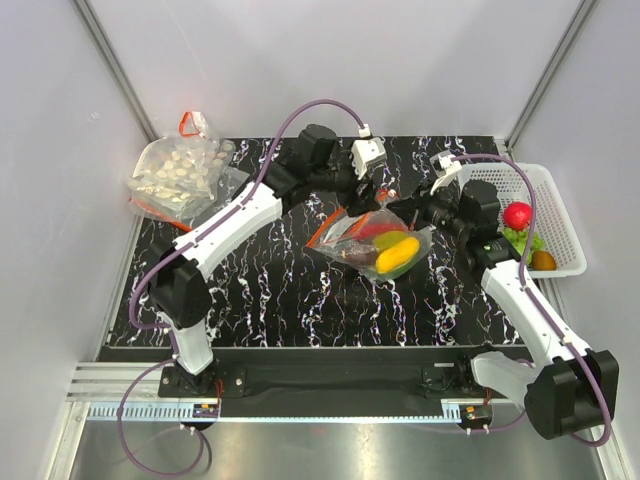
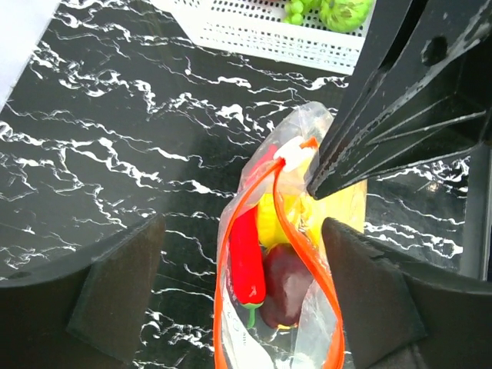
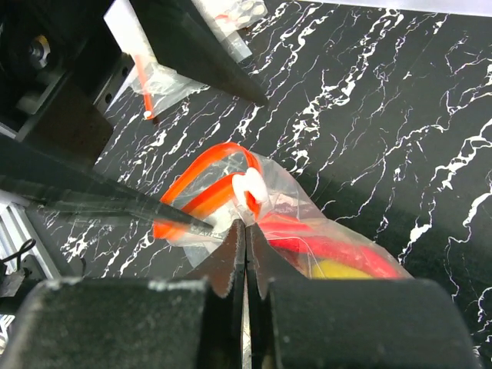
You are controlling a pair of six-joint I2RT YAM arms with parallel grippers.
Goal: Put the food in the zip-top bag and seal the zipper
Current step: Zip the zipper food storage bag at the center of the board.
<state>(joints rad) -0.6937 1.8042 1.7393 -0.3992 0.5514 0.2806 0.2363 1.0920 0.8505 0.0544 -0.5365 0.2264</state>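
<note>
The zip-top bag (image 1: pixel 338 238) looks light, limp and slippery. The right gripper (image 3: pixel 244 244) is pinched on film beside the zipper (image 3: pixel 200 204); the left gripper (image 2: pixel 242 261) is spread apart. Hold the stiffer strip.

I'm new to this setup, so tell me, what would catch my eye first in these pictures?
The zip-top bag at the table's centre, bright with yellow and red food, its red-orange zipper gaping. The right gripper is shut on its edge by the white slider, while the left gripper straddles the mouth, open.
</note>
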